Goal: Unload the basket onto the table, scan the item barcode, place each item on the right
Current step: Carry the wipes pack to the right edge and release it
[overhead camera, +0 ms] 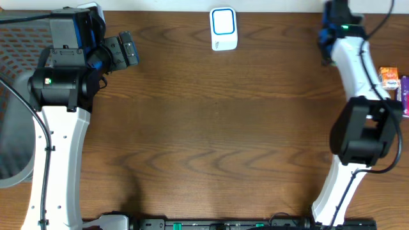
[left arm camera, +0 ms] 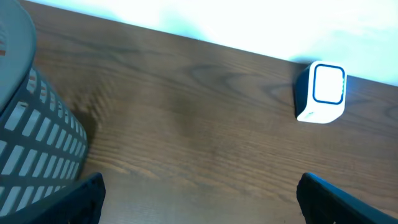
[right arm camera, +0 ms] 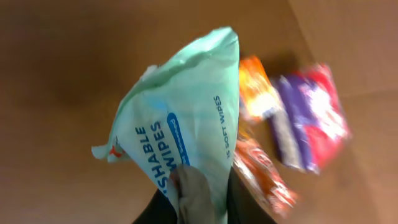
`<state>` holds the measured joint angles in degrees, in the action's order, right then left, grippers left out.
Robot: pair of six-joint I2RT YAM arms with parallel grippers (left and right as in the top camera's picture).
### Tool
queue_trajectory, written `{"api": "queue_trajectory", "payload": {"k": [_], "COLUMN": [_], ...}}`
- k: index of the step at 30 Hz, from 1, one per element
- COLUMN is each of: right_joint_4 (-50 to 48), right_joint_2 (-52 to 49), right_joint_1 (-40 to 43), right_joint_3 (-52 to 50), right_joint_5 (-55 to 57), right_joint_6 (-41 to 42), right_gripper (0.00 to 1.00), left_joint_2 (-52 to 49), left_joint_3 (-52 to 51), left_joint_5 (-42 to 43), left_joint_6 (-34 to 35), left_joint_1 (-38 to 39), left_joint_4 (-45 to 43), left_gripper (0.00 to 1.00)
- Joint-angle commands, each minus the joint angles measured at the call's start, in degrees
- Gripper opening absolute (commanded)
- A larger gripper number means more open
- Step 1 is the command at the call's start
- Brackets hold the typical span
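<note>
Scanner: a white barcode scanner (overhead camera: 223, 29) with a blue-edged window stands at the far edge of the wooden table (overhead camera: 211, 128), between the two arms.
Basket: a grey mesh basket (overhead camera: 16, 128) sits on the table's left side, just beside the left arm; its slotted wall fills the left of the left wrist view.
Left gripper: the left gripper (overhead camera: 128, 50) hangs near the far left corner, jaws spread wide and holding nothing, looking across the table toward the scanner.
Right gripper: the right gripper (right arm camera: 199, 208) is clamped on the lower end of a wipes pack (right arm camera: 186, 118).
Wipes pack: soft, pale green and crumpled, with blue lettering reading "SOFT WIPES" and part of "…SHABLE WIPES"; it stands up from the fingers (right arm camera: 193, 193), tapering to a point at the top. It is hidden in the overhead view.
Where: over a brown surface, well apart from the scanner.
Around the pack: an orange packet (right arm camera: 258, 93), a purple-and-red packet (right arm camera: 308, 118) and an orange-red packet (right arm camera: 261, 174) lie blurred behind it on its right side.
</note>
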<state>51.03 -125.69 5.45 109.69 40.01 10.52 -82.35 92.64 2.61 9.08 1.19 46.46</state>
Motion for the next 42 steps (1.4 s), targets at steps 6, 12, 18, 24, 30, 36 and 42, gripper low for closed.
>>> {"api": "queue_trajectory", "payload": {"k": [6,12,18,24,30,36,42], "right_joint_4": [4.0,3.91,3.82,2.75,1.03,1.36,4.15], "right_joint_2": [1.18,1.18,1.18,1.18,1.14,1.14,1.73], "right_joint_1": [10.84,18.12,22.86,23.78,23.82,23.82,23.65], "right_joint_3": [0.17,0.17,0.17,0.17,0.17,0.17,0.2], "right_joint_5": [1.33,-7.85,-12.31,-15.52,-15.5,-15.52,-15.56], "right_joint_6": [-3.54,-4.63,-5.05,-5.03,-5.03,-2.16,0.37], "right_gripper": [0.01,0.01,0.02,0.07,0.11,0.47,0.99], "left_joint_2": [-0.33,-0.33,-0.33,-0.33,-0.33,-0.33,-0.33], "left_joint_3": [0.59,0.59,0.59,0.59,0.59,0.59,0.59], "left_joint_5": [-0.72,-0.72,-0.72,-0.72,-0.72,-0.72,-0.72], "left_joint_6": [0.22,0.22,0.22,0.22,0.22,0.22,0.22], "left_joint_1": [-0.15,-0.15,-0.15,-0.15,-0.15,-0.15,-0.15], "left_joint_4": [0.0,0.0,0.0,0.0,0.0,0.0,0.0], "left_gripper": [0.98,0.98,0.98,0.98,0.98,0.98,0.98]}}
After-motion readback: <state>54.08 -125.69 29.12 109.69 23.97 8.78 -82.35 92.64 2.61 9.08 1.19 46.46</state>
